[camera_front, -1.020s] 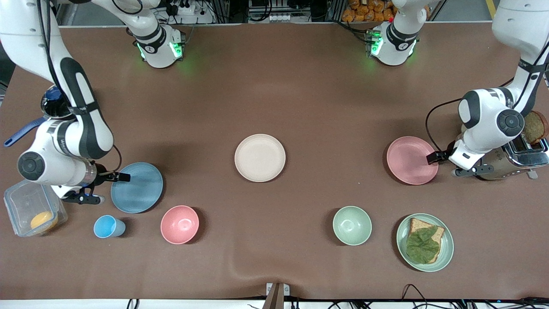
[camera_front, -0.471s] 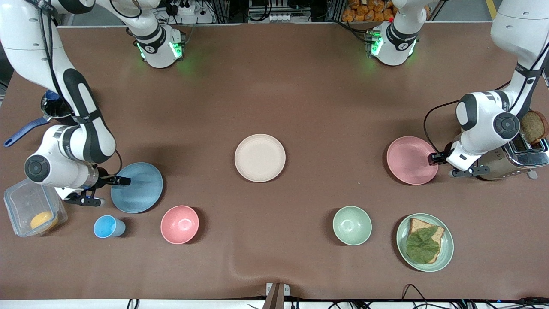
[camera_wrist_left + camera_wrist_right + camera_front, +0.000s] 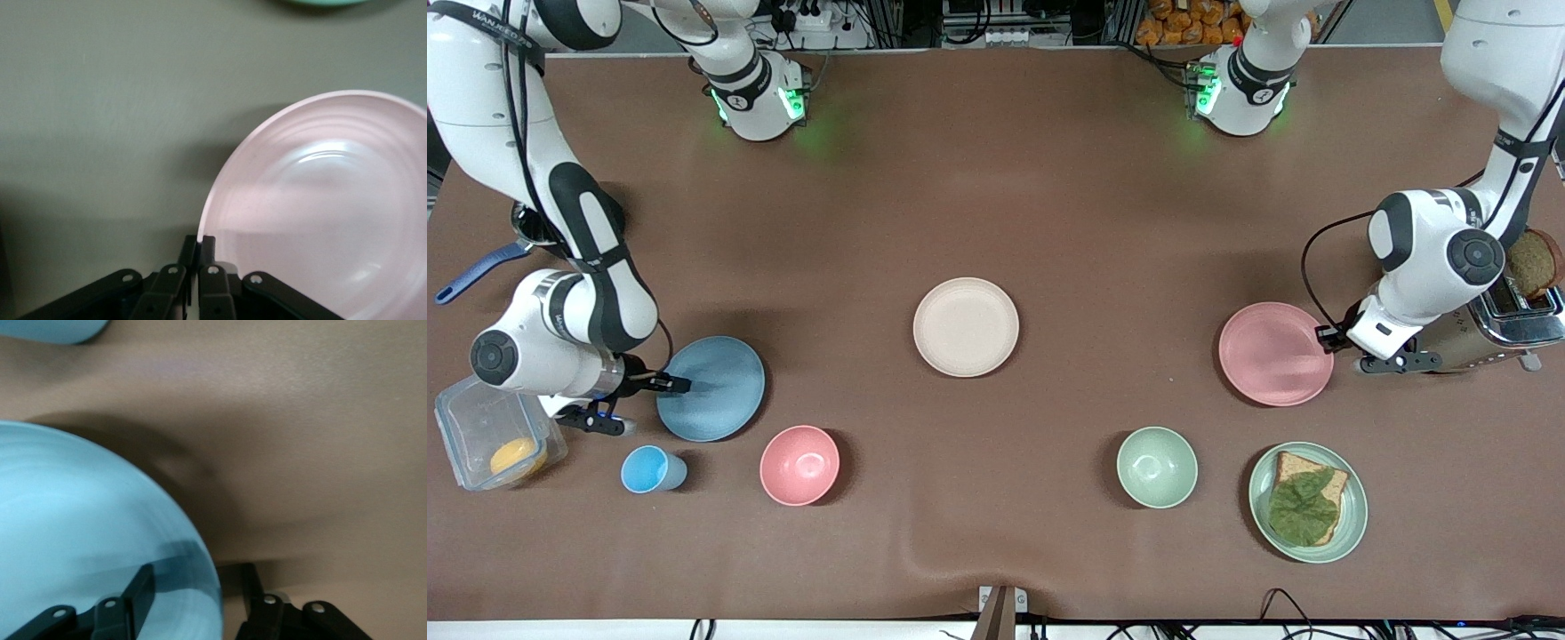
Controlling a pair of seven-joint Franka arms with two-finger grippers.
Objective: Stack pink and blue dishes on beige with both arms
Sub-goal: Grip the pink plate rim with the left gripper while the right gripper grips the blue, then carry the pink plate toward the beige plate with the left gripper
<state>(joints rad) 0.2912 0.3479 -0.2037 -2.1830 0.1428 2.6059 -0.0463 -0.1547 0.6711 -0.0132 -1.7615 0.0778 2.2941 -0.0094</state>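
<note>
Left gripper [image 3: 1320, 336] is clamped tight on the pink plate [image 3: 1274, 354] rim beside the toaster [image 3: 1494, 333]. Right gripper [image 3: 679, 385] straddles the blue plate [image 3: 711, 388] rim, half-closed, grip apparently unfinished. Rim holds suit lifting both onto the beige plate [image 3: 966, 326] between them.

A robotics lab set up like a kitchen: two white robot arms [image 3: 560, 302] bolted along one edge of a brown-covered table [image 3: 1049, 204], with cables [image 3: 800, 18] and metal framing by their bases. A toaster [image 3: 1494, 329] beside one arm's tool.
</note>
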